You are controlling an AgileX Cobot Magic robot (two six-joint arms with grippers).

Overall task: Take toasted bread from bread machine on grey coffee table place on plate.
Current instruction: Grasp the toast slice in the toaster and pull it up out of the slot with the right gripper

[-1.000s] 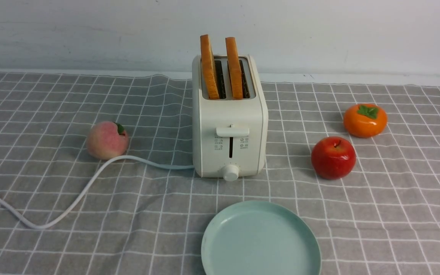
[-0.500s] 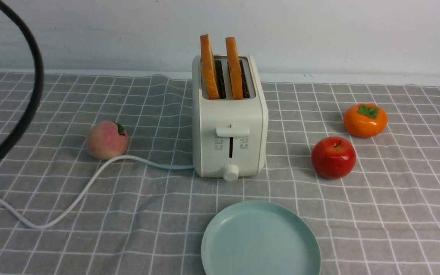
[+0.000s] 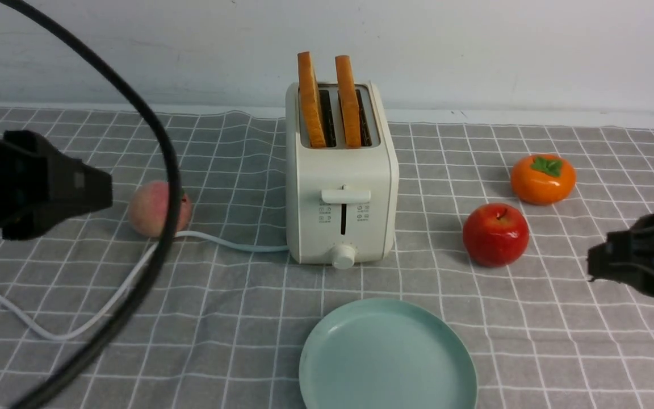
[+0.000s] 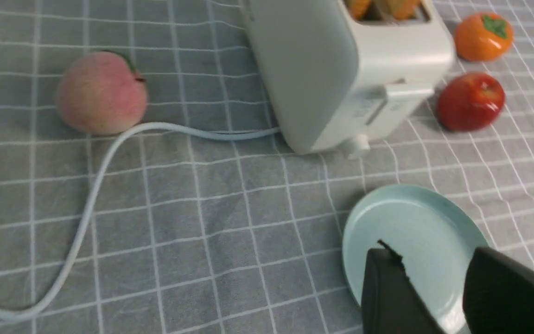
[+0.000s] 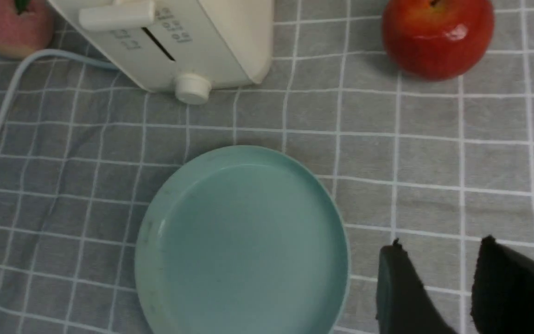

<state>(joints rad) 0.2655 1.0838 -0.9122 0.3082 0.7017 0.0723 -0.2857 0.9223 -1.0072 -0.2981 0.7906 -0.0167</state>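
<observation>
Toast (image 3: pixel 311 102) stands as two upright slices, one in each slot of the toaster (image 3: pixel 341 170), with the upper halves sticking out above its top. The toaster sits mid-table (image 3: pixel 560 341) on the checked grey cloth, its lever (image 3: pixel 345 195) and knob (image 3: pixel 343 257) facing the robot.

Directions below take the toaster as the dial's centre in the front view. The plate (image 3: pixel 386 355) lies at 6 o'clock, near the toaster but not touching it. A white cord (image 3: pixel 230 243) leaves the toaster at 8 o'clock and curls past a peach (image 3: pixel 148 213) at 9 o'clock. An apple (image 3: pixel 495 234) sits at 4 o'clock and a persimmon (image 3: pixel 543 179) at 3 o'clock, farther out.

The left gripper (image 4: pixel 429 260) hangs at 9 o'clock beyond the peach, with a black cable (image 3: pixel 162 170) looping in front of it. Its fingers (image 4: pixel 387 292) are spread and hold nothing. The right gripper (image 5: pixel 441 246) hangs at 4 o'clock beyond the apple, its fingers (image 5: pixel 401 287) likewise apart and empty.
</observation>
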